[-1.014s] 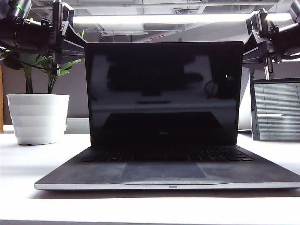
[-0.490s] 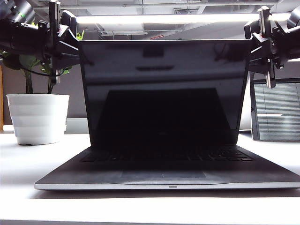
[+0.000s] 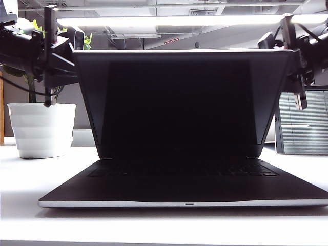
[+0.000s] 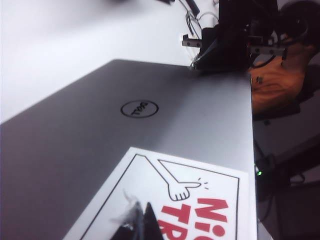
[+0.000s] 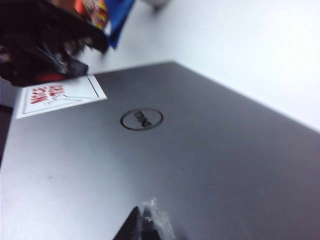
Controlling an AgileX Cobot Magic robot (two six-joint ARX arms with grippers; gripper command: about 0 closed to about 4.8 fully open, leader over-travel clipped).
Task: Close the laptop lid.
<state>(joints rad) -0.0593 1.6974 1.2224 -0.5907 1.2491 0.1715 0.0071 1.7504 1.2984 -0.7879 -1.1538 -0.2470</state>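
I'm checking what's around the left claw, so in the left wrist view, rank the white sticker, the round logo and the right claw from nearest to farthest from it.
From the left claw, resting against the back of the laptop lid:
1. White sticker, right beside the claw, at its corner of the lid.
2. Round logo, mid-lid.
3. Right claw, at the lid's far corner.

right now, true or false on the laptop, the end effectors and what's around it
1. The laptop lid is partly open, tilted forward over the keyboard. True.
2. The left end effector is at the lid's upper left corner, the right end effector at its upper right. True.
3. The lid is fully shut. False: the dark screen still shows.
4. The white plant pot lies tipped over. False: it stands upright, left of the laptop.
5. A red-lettered white sticker is on the lid's silver outside. True.
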